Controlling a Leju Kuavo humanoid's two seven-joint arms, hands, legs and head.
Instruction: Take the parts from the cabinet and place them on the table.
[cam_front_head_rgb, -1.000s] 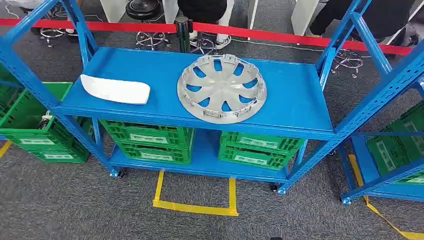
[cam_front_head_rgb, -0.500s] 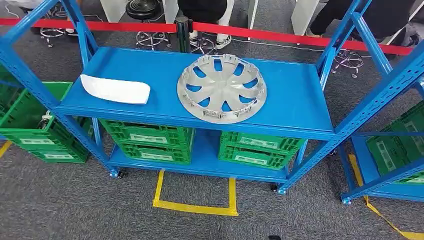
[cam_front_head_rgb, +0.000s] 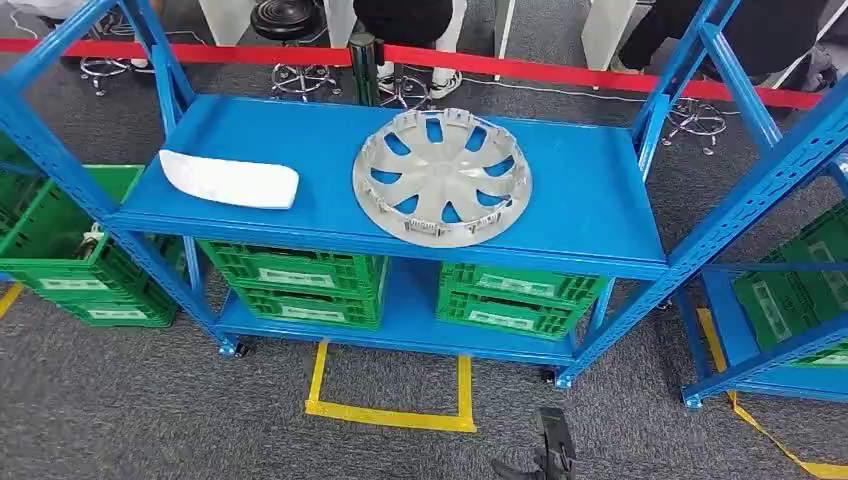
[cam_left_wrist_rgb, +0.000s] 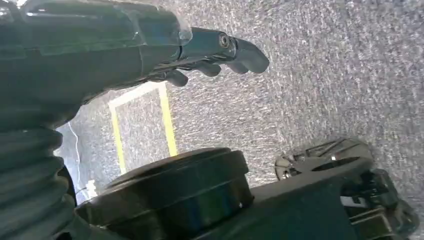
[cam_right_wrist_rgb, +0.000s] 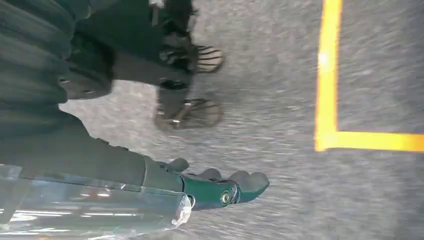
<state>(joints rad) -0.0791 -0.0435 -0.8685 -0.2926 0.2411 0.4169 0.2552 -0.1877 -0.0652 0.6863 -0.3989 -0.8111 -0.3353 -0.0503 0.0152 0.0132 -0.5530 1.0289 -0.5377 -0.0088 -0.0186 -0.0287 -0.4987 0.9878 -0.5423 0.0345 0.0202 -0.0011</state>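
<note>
A silver wheel cover (cam_front_head_rgb: 442, 177) lies flat in the middle of the blue cabinet's top shelf (cam_front_head_rgb: 590, 200). A white curved panel (cam_front_head_rgb: 230, 180) lies on the same shelf at its left end. My right hand (cam_front_head_rgb: 548, 452) pokes up at the bottom of the head view, low over the carpet and well short of the shelf. In the right wrist view that hand (cam_right_wrist_rgb: 220, 187) holds nothing, fingers stretched out. My left hand (cam_left_wrist_rgb: 215, 55) hangs over the carpet in the left wrist view, fingers extended and empty.
Green crates (cam_front_head_rgb: 295, 280) (cam_front_head_rgb: 515, 300) fill the lower shelf. More blue racks with green crates stand at left (cam_front_head_rgb: 60, 250) and right (cam_front_head_rgb: 790, 290). A yellow tape marking (cam_front_head_rgb: 390, 415) lies on the carpet before the cabinet. Red barrier tape (cam_front_head_rgb: 560, 70), stools and people's legs are behind.
My right hand has risen into the bottom edge of the head view. The parts on the shelf have not moved.
</note>
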